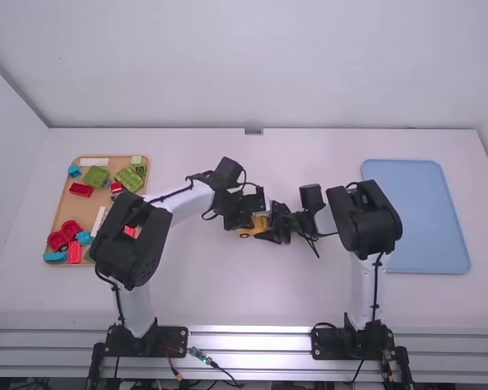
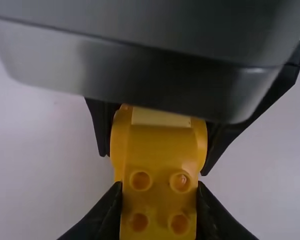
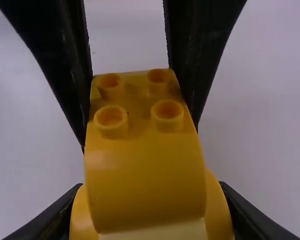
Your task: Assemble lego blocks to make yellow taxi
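Nearest, along the counter's (image 1: 228,301) front edge, runs a silver rail (image 1: 252,343), with the two arms' black bases standing at it. Beyond that the arms bend inward over the middle, where the left claw (image 1: 253,221) and the right claw (image 1: 273,231) meet at one yellow taxi piece (image 1: 262,221). In the left wrist view the left claw (image 2: 160,186) is closed on the piece's narrow, four-studded end, one finger pressed to each side; the right claw's fingers flank the wider, rounded end. The right wrist view shows the right claw (image 3: 151,186) gripping that wider end from both sides, so the piece lies between the fingers of both claws. A pale panel (image 2: 161,117) sits between the rounded sides. At the left of the counter, a tan tray (image 1: 77,208) holds, in its near part, a blue curved block (image 1: 54,257), a red block (image 1: 75,253) and red rounded pieces (image 1: 59,240); farther back lie a white strip (image 1: 98,221), then green blocks (image 1: 95,176). At the right is a flat blue tray (image 1: 415,215). Past the counter's far edge rises a white wall (image 1: 252,65).
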`<move>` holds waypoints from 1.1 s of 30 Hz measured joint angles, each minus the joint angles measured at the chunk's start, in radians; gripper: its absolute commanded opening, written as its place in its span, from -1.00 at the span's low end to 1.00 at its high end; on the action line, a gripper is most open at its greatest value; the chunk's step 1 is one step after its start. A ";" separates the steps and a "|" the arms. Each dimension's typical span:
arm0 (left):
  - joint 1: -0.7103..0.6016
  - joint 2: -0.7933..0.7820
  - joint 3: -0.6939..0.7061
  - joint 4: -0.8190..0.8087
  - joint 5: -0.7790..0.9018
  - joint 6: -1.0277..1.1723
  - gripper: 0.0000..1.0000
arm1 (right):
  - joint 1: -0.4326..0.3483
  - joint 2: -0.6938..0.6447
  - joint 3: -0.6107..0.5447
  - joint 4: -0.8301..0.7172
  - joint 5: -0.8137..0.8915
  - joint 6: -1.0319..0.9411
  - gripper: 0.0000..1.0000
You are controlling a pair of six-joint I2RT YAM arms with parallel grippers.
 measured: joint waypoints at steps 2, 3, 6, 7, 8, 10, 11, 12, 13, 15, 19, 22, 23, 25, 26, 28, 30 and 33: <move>0.000 0.000 0.000 0.000 0.000 0.001 -0.47 | 0.000 0.000 0.000 0.000 0.000 0.000 -0.51; 0.000 0.000 0.000 0.000 0.000 0.001 -0.46 | 0.000 0.000 0.000 0.000 0.000 0.001 -0.51; 0.000 0.000 0.000 0.001 0.000 0.001 -0.38 | 0.000 0.000 0.000 0.000 0.000 0.001 -0.51; 0.000 0.000 0.000 0.001 0.000 0.000 -0.30 | 0.000 0.000 0.000 0.000 0.000 0.001 -0.51; 0.000 0.000 0.000 0.002 0.000 -0.007 -0.22 | 0.000 0.000 0.000 -0.001 0.001 0.002 -0.51; -0.001 0.003 0.000 0.010 -0.002 -0.016 -0.15 | 0.002 0.000 0.000 0.000 0.002 0.006 -0.51; -0.001 0.006 0.000 0.011 -0.004 -0.023 -0.13 | 0.003 0.000 0.000 0.000 0.003 0.005 -0.51; -0.002 0.008 0.000 0.011 -0.006 -0.024 -0.12 | 0.003 0.000 0.000 0.001 0.004 0.005 -0.51; -0.001 0.010 0.000 0.011 -0.008 -0.027 -0.11 | 0.004 0.000 0.000 0.002 0.004 0.006 -0.52; -0.001 0.011 0.000 0.011 -0.010 -0.030 -0.10 | 0.005 0.000 0.000 0.002 0.004 0.006 -0.52; -0.002 0.011 0.000 0.011 -0.011 -0.034 0.03 | 0.005 0.000 0.000 0.003 0.005 0.009 -0.51; -0.002 0.011 0.000 0.012 -0.011 -0.035 0.31 | 0.005 0.000 0.000 0.002 0.004 0.009 -0.51; -0.002 0.011 0.000 0.012 -0.011 -0.036 0.36 | 0.005 0.000 0.000 0.002 0.004 0.009 -0.51; -0.002 0.011 0.000 0.012 -0.011 -0.038 0.41 | 0.005 0.000 0.000 0.002 0.005 0.008 -0.51; -0.002 0.011 0.000 0.012 -0.011 -0.041 0.42 | 0.005 0.000 0.000 0.002 0.004 0.010 -0.51; -0.002 0.011 0.000 0.012 -0.011 -0.042 0.43 | 0.005 0.000 0.000 0.003 0.004 0.009 -0.51; -0.002 0.011 0.000 0.012 -0.011 -0.042 0.48 | 0.005 0.000 0.000 0.002 0.004 0.009 -0.52; -0.002 0.011 0.000 0.012 -0.011 -0.042 0.93 | 0.005 0.000 0.000 0.002 0.004 0.009 -0.50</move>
